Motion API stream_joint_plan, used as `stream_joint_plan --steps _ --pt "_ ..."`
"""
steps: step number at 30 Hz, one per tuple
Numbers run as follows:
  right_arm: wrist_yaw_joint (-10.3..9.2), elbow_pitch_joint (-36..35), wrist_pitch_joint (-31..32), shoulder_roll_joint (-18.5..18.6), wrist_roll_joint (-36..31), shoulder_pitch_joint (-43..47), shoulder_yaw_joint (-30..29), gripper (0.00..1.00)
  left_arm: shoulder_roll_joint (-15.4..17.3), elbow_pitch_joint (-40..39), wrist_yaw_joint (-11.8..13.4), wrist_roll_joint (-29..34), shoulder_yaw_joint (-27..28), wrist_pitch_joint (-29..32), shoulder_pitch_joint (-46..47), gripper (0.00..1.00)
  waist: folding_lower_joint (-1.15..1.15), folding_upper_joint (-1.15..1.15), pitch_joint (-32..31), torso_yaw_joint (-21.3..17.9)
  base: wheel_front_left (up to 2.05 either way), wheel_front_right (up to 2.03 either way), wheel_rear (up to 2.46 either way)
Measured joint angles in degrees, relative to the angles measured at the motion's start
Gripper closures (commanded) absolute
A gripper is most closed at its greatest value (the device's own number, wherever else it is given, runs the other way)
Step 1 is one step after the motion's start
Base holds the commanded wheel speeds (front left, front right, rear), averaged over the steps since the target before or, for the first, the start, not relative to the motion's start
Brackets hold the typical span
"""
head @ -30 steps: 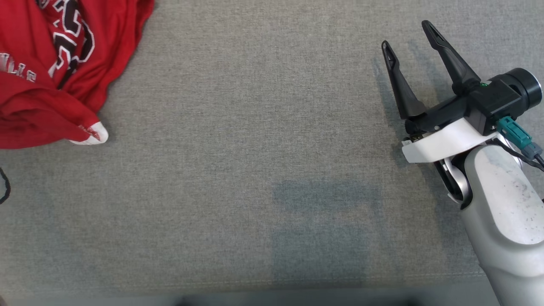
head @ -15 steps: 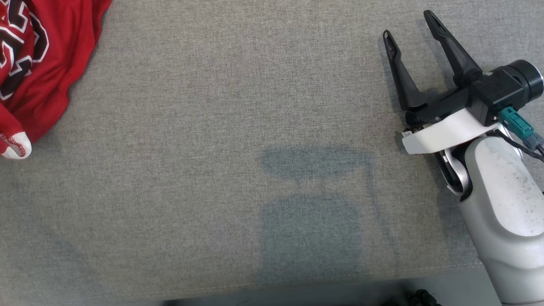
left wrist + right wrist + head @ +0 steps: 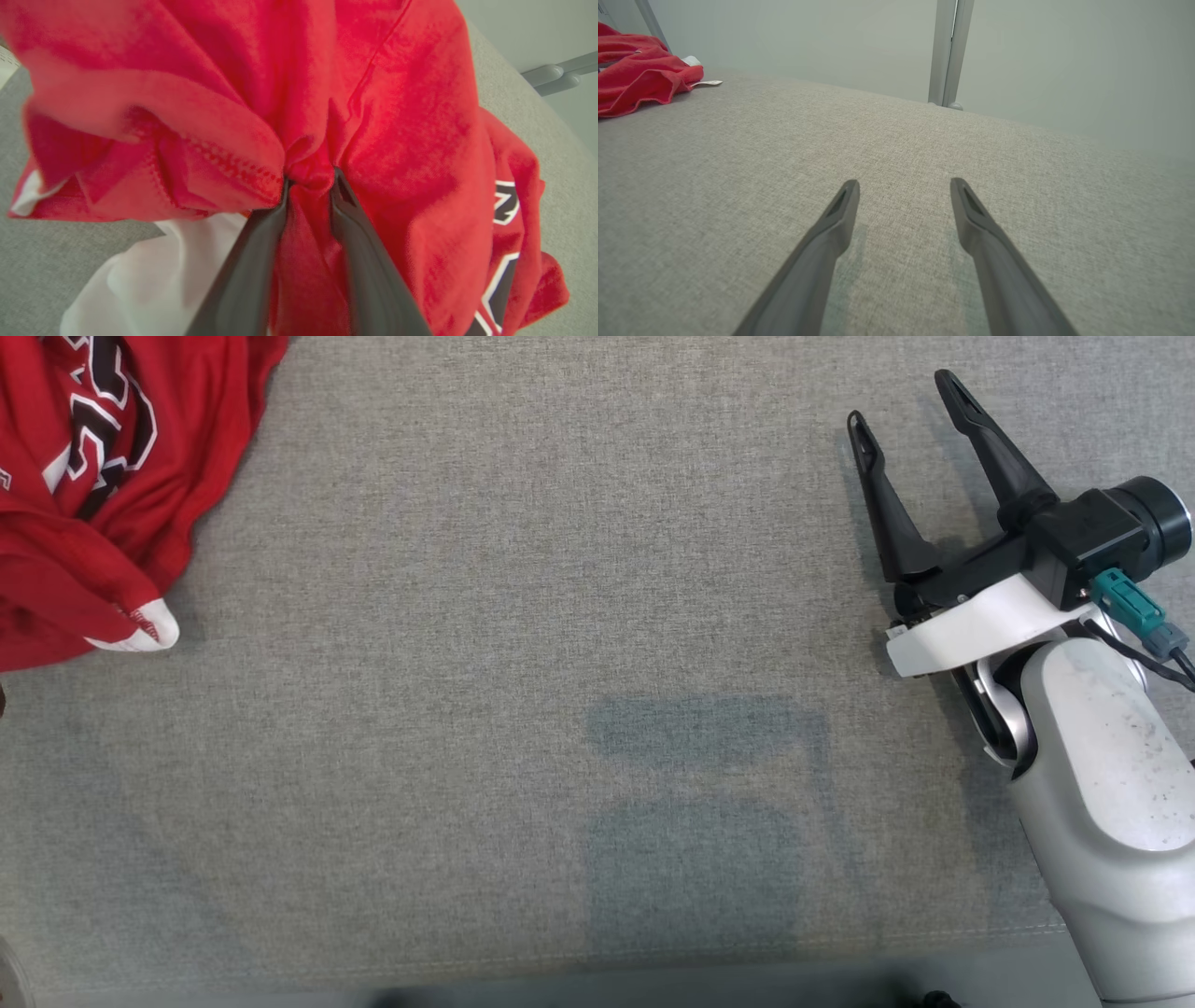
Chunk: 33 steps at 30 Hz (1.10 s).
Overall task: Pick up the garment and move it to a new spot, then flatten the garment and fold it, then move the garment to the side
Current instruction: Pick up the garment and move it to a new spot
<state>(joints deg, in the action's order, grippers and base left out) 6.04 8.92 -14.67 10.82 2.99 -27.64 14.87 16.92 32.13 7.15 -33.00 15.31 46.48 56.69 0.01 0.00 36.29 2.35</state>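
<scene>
Left fingers (image 3: 252, 266) clamped on a red garment (image 3: 397, 116) fold, right fingers (image 3: 990, 448) spread apart, well clear of it.

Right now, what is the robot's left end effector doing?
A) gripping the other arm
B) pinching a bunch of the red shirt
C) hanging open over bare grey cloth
B: in the left wrist view the left end effector is pinched shut on a gathered fold of the red shirt.
</scene>
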Motion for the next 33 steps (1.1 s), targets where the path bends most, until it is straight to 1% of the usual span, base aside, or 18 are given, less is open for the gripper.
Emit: stream_joint_plan --steps 4,5,8,9,10,21,31,33 --pt "0.01 0.4 0.0 -0.03 0.0 0.0 0.05 0.0 0.07 0.0 0.0 0.07 0.38 0.55 0.26 0.64 0.0 0.0 -0.36 0.32 0.0 0.0 0.0" --pt "0.01 0.51 0.0 -0.03 0.0 0.0 0.05 0.0 0.09 -0.01 0.0 0.18 0.46 0.86 0.44 0.66 0.0 0.0 -0.44 0.38 0.0 0.0 0.0" --pt "0.01 0.73 0.0 -0.03 0.0 0.0 0.04 0.0 0.32 -0.03 0.0 0.56 0.76 0.96 1.13 0.86 0.0 0.0 -0.73 0.56 0.0 0.0 0.0" --pt "0.01 0.76 0.0 -0.03 0.0 0.0 0.04 0.0 0.4 -0.03 0.0 0.59 0.91 0.98 1.26 0.97 0.0 0.0 -0.83 0.62 0.0 0.0 0.0" --pt "0.01 0.79 0.0 -0.02 0.0 0.0 0.03 0.0 0.44 -0.04 0.0 0.59 1.0 1.18 1.37 0.99 0.0 0.0 -0.93 0.69 0.0 0.0 0.0" --pt "0.18 1.48 0.0 -0.08 0.0 0.01 0.03 0.0 0.47 0.09 0.0 0.86 1.12 2.13 2.06 1.0 0.0 0.0 -2.05 1.39 0.0 0.0 0.0" --pt "0.2 2.55 0.0 -0.27 0.01 0.93 -0.02 0.0 0.52 0.43 -0.02 0.94 1.03 1.54 2.06 1.0 -0.01 0.0 -4.97 1.76 0.0 0.0 0.0" --pt "0.2 2.8 0.01 -0.31 0.01 1.41 -0.08 0.0 0.37 0.43 -0.38 0.94 0.81 1.38 2.06 1.0 -0.01 0.0 -5.8 1.85 0.0 0.0 0.0"
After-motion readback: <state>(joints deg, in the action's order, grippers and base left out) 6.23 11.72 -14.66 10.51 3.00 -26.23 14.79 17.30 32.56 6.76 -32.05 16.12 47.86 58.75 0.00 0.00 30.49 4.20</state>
